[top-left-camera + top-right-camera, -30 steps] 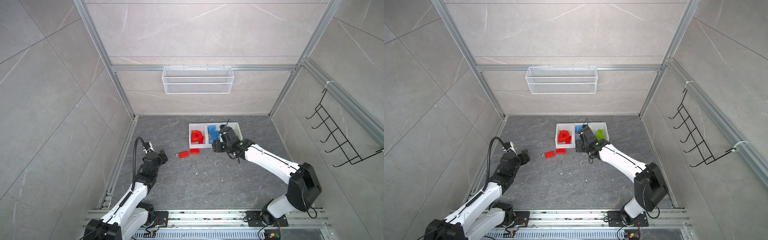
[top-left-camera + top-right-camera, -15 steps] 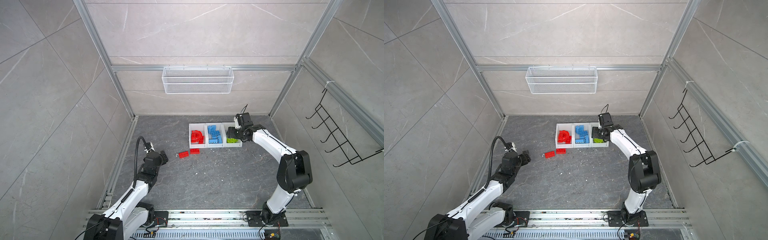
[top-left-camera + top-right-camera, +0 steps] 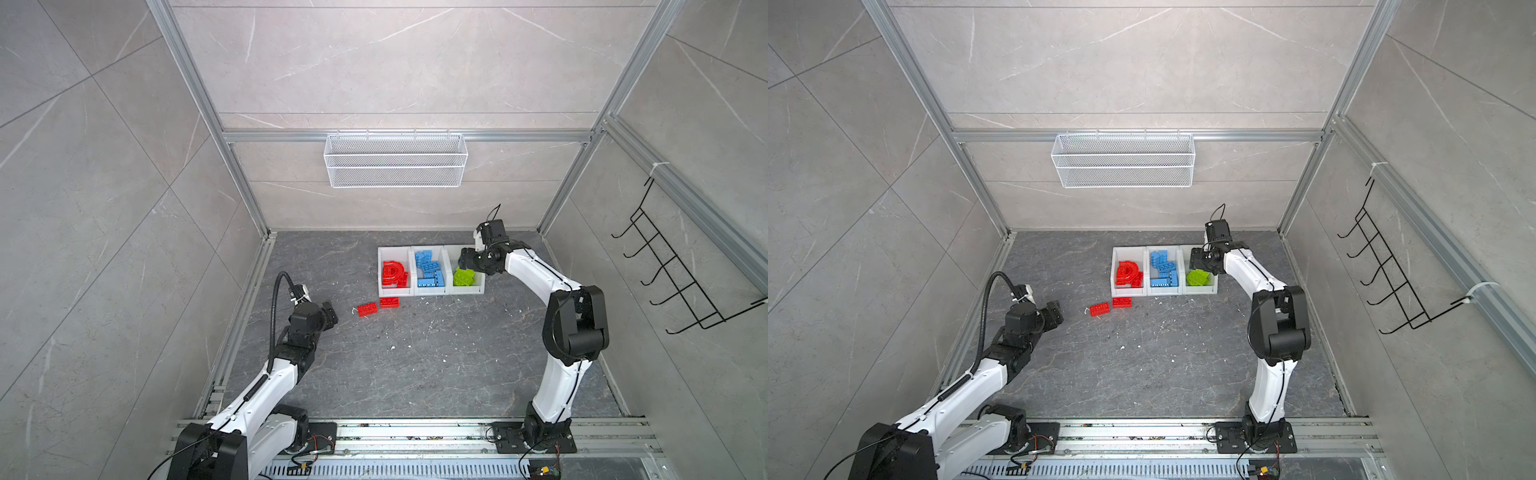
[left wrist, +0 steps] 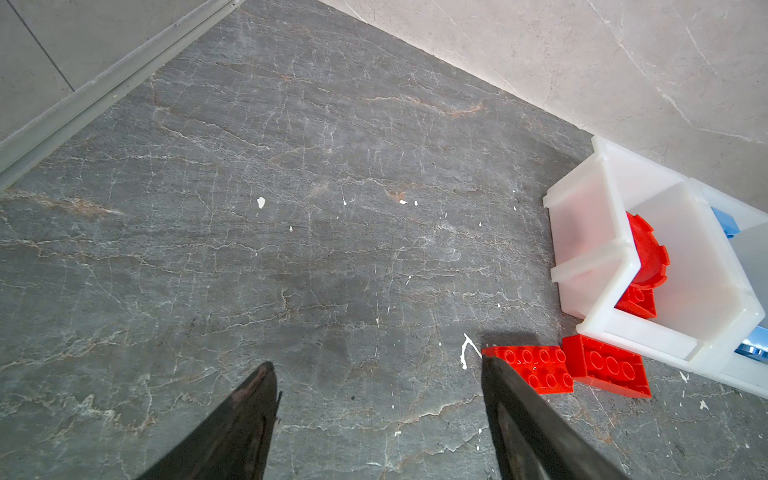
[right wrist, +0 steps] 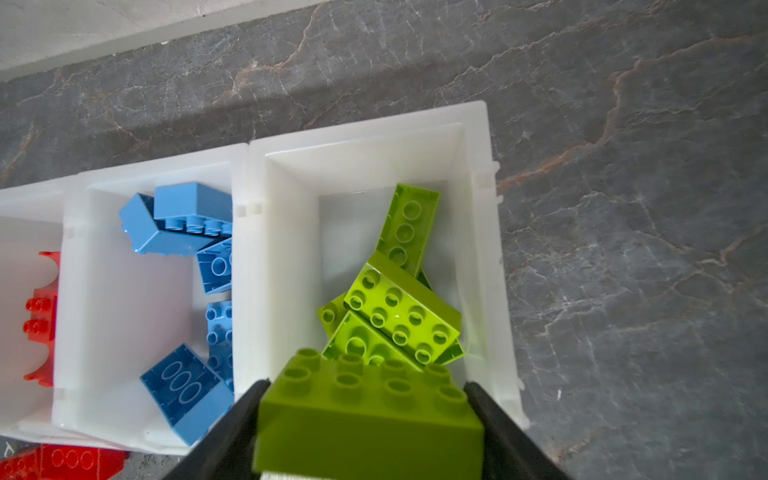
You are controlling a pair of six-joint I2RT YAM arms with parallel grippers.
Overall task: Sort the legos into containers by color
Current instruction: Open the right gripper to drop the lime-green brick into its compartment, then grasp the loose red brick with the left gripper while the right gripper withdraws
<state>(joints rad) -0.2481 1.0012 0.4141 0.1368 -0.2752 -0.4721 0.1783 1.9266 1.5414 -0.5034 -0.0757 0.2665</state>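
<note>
Three joined white containers (image 3: 431,293) stand in a row at the back of the floor. Red legos (image 3: 392,273) fill the leftmost, blue legos (image 3: 429,270) the middle one, lime green legos (image 5: 401,316) the rightmost. My right gripper (image 5: 368,390) hangs over the green container's near end, shut on a lime green brick (image 5: 365,415) that spans the gap between both fingers. In both top views that gripper (image 3: 463,259) (image 3: 1196,259) sits above the same container. Two red bricks (image 4: 536,370) (image 4: 606,370) lie on the floor beside the red container. My left gripper (image 4: 376,370) is open and empty, just short of them.
A white wire basket (image 3: 395,160) hangs on the back wall and a black hook rack (image 3: 673,270) on the right wall. Aluminium rails (image 3: 245,291) edge the dark stone floor (image 3: 415,353), which carries small white flecks.
My right arm swung from in front of the middle container out to the right and over the green container, carrying the green brick. The left gripper crept slightly toward the red bricks.
</note>
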